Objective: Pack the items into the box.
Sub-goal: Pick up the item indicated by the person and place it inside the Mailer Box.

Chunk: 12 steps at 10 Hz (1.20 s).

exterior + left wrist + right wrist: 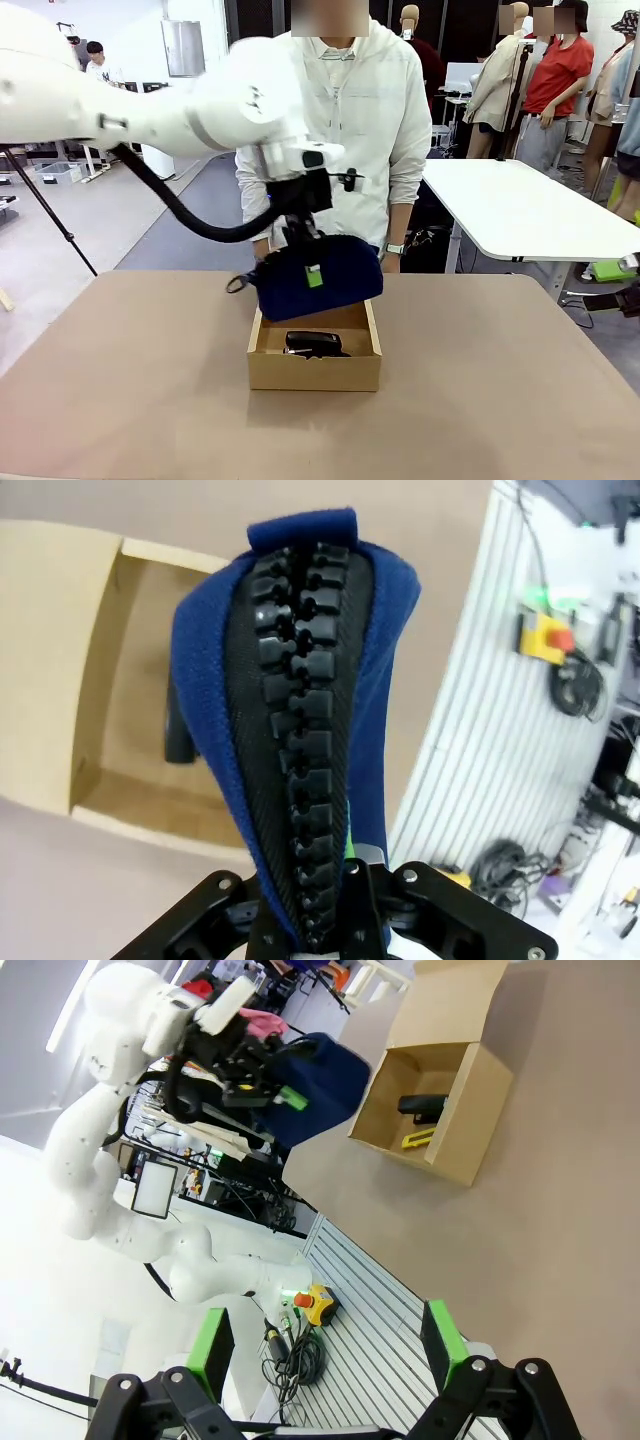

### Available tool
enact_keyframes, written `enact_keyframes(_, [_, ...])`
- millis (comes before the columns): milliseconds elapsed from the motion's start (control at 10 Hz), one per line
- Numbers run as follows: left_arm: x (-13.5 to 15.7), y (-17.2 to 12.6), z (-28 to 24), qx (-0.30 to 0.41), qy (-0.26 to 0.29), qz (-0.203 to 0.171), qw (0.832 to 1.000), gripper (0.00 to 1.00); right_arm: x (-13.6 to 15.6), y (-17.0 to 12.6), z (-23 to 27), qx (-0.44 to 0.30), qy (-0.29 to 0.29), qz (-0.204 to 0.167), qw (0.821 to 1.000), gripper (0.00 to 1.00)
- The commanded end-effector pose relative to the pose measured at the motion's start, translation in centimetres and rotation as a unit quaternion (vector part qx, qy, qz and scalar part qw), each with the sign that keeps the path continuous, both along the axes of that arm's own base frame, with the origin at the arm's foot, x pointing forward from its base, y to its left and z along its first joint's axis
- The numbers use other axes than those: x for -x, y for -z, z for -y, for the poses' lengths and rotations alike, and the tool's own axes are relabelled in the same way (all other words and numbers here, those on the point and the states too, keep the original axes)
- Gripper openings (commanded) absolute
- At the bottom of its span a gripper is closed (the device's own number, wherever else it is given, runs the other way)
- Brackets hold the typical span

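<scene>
Above the box's [314,374] far edge, we see the left tool [310,270] clamped tight on the navy pouch [335,285], which hangs in the air with its zip turned up toward the wrist. Inside the box lies the black stapler [312,343]. Well away from the box, the right tool [327,1345] has its jaws spread wide and holds nothing.

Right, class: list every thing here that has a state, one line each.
box: open
stapler: lying inside box
pouch: zipped shut, held above box
left gripper: jaws shut on pouch
right gripper: jaws open, empty
</scene>
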<state>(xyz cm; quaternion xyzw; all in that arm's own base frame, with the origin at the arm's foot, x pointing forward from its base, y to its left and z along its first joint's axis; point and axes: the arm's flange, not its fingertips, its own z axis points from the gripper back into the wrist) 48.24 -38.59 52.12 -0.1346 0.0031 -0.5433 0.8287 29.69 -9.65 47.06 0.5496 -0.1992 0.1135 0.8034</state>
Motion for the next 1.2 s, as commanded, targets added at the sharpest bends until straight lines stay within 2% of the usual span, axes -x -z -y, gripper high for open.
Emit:
enact_keyframes(0, [1.4,-1.5,-1.7,0.004,0.015,-0.003,1.0,0.0,0.1,-0.4,0.0,-0.003,0.0,-0.007,1.0,1.0])
enact_keyframes(200, [1.4,-1.5,-1.7,0.004,0.015,-0.003,1.0,0.0,0.1,-0.4,0.0,-0.003,0.0,-0.007,1.0,1.0])
enact_keyframes(300, [-0.2,-0.1,0.1,0.0,0.002,-0.002,1.0,0.0,0.1,-0.4,0.0,-0.003,0.0,-0.007,1.0,1.0])
enact_keyframes(400, [-0.6,0.5,0.3,-0.049,0.016,0.033,0.998,0.0,0.1,-0.4,0.0,-0.003,0.0,-0.007,1.0,1.0])
enact_keyframes(600, [-3.3,4.8,0.8,-0.075,0.104,0.06,0.99,0.0,0.1,-0.4,0.0,-0.003,0.0,-0.007,1.0,1.0])
enact_keyframes(700, [-4.2,6.6,0.5,-0.088,0.11,0.062,0.988,0.0,0.1,-0.4,0.0,-0.003,0.0,-0.007,1.0,1.0])
enact_keyframes(800, [-4.9,8.0,0.2,-0.065,0.115,0.065,0.989,0.0,0.1,-0.4,0.0,-0.003,0.0,-0.007,1.0,1.0])
enact_keyframes(900, [-5.8,9.6,-0.2,-0.033,0.112,0.061,0.991,0.0,0.1,-0.4,0.0,-0.003,0.0,-0.007,1.0,1.0])
enact_keyframes(1100, [-6.4,12.3,-0.4,0.002,0.124,0.02,0.992,0.0,0.1,-0.4,0.0,-0.003,0.0,-0.007,1.0,1.0])
